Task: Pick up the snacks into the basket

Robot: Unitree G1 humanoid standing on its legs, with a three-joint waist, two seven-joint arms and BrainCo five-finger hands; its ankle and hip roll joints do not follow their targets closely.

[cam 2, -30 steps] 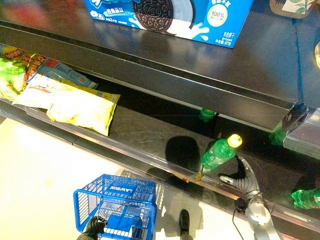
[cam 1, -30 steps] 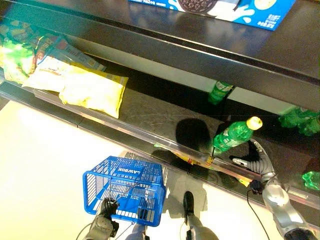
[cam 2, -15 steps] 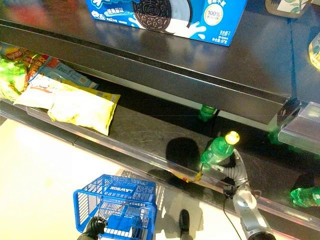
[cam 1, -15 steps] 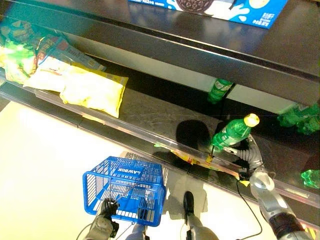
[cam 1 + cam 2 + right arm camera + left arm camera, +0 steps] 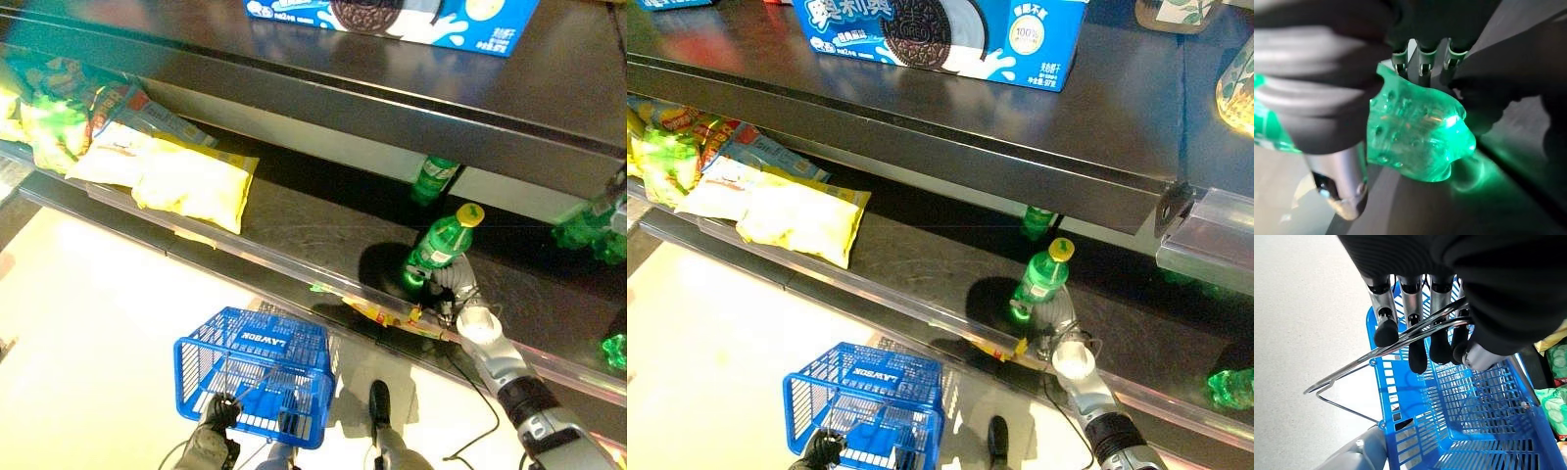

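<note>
While right hand (image 5: 453, 284) fingers are open around the green plastic bottle (image 5: 438, 245), it's about to grab.
Next: lift it to the blue wire basket (image 5: 257, 372), handle clutched in left hand (image 5: 221, 411).

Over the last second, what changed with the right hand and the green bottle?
The right hand moved in from beside the bottle and now has open fingers round its base; the bottle now stands more upright on the shelf. The whole view shifted a little, so the camera moved. The left hand kept its hold on the basket handle, and the yellow snack bags lie as before.
</note>
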